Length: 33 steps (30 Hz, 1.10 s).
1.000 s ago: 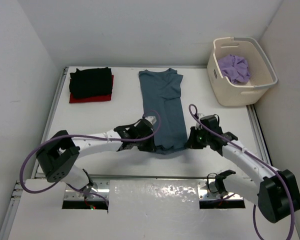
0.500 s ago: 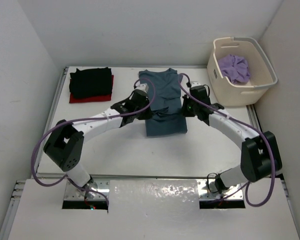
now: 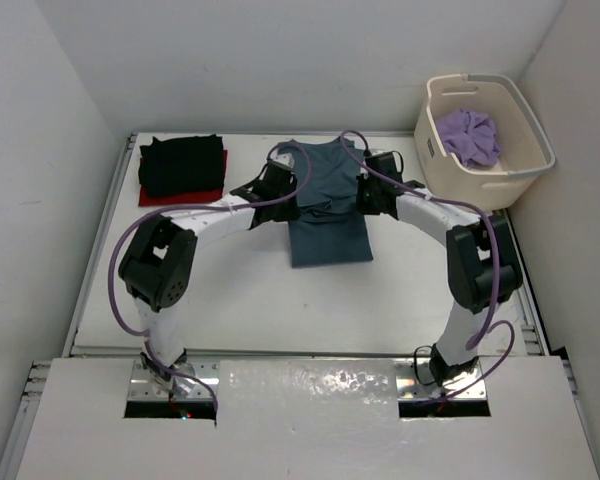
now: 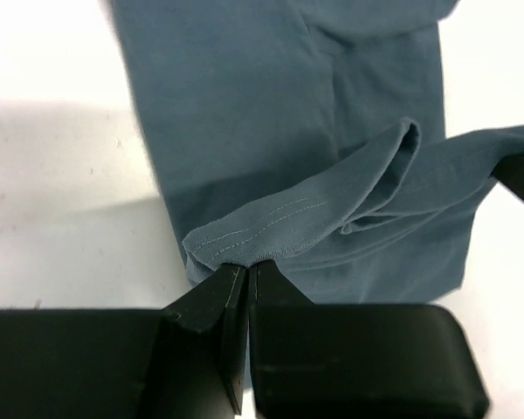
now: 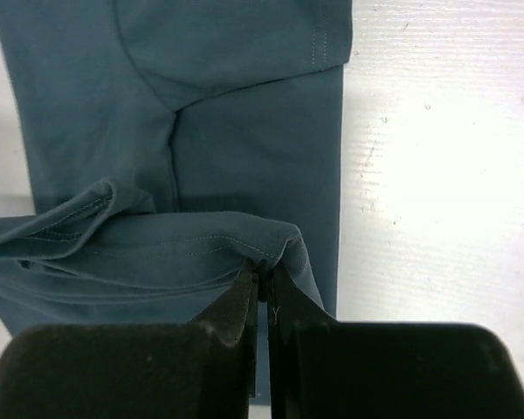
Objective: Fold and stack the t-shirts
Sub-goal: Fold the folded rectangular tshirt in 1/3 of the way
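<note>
Progress check: roughly half done, by my read. You've got the black t-shirt (image 3: 180, 165) folded and sitting on top of the folded red t-shirt (image 3: 180, 198) at the far left corner of the worktop (image 3: 230, 290), so two count as stacked.

Third one is mid-fold. The teal-blue t-shirt (image 3: 328, 240) lies lengthwise at the far middle of the worktop, collar end away from the arm bases, and it looks narrow, so the sides seem folded in. Your left gripper (image 4: 247, 272) has its jaws clamped on the left corner of the stitched hem (image 4: 262, 218). Your right gripper (image 5: 262, 278) has its jaws clamped on the right corner. Between the two grips the hem is lifted off the cloth and sags, doubled over the shirt's middle. The sleeve area shows beyond it in the right wrist view. The near fold edge rests flat on the worktop.

Left to do, judging from this:
- lay the hem down toward the collar and let go
- likely one more fold
- put the teal on the black/red stack

The lavender t-shirt (image 3: 467, 135) is crumpled inside the basket (image 3: 470, 190) at the far right, well apart from both arms and not yet started.
</note>
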Available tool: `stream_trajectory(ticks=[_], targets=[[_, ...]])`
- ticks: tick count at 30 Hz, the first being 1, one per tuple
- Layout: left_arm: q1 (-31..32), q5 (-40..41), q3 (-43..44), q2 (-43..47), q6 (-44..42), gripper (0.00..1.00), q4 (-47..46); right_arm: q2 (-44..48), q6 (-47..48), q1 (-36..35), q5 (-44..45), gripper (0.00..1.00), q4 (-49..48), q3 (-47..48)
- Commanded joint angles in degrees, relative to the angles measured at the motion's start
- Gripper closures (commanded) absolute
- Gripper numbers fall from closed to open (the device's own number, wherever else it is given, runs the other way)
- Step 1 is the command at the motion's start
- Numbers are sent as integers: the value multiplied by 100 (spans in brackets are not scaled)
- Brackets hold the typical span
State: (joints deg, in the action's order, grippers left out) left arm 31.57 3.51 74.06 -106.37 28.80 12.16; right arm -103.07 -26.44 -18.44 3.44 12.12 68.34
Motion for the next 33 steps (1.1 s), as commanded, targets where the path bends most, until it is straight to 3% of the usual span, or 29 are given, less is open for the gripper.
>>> stream_trajectory(ticks=[1, 7, 9, 10, 11, 12, 14, 15, 21, 25, 28, 33], targets=[[-116, -157, 433, -243, -199, 100, -355, -213, -90, 42, 121, 100, -157, 338], [-283, -324, 741, -744, -172, 100, -610, -732, -116, 59, 288, 100, -395, 715], [-336, -324, 1081, -1007, -181, 100, -374, -890, -38, 77, 236, 88, -307, 909], [-362, -324, 1206, -1087, -199, 90, -85, -995, -11, 68, 227, 81, -237, 1066], [-388, -220, 1364, -1131, -190, 74, 39, -1022, 68, 77, 192, 59, -202, 1129], [-441, -202, 1400, -1158, -190, 49, 136, -1031, 112, 77, 140, 49, -166, 1190], [-503, -254, 1392, -1080, -164, 30, 94, -918, 235, 77, 78, 31, -122, 1226], [-529, -254, 1357, -940, -181, 1, 50, -847, 270, 77, -9, 29, -113, 1217], [-529, -245, 716, -148, -103, 0, -161, -4, 148, 68, -633, 25, -403, 42], [-512, -823, -169, 212, 91, 0, -258, 610, 86, 77, -670, 18, -413, -706], [-424, -1088, -655, 476, 205, 0, -390, 814, 95, 68, -634, 12, -360, -1102], [-90, -1185, -1428, 828, 249, 0, -433, 902, 43, 77, -660, 13, -333, -1480]])
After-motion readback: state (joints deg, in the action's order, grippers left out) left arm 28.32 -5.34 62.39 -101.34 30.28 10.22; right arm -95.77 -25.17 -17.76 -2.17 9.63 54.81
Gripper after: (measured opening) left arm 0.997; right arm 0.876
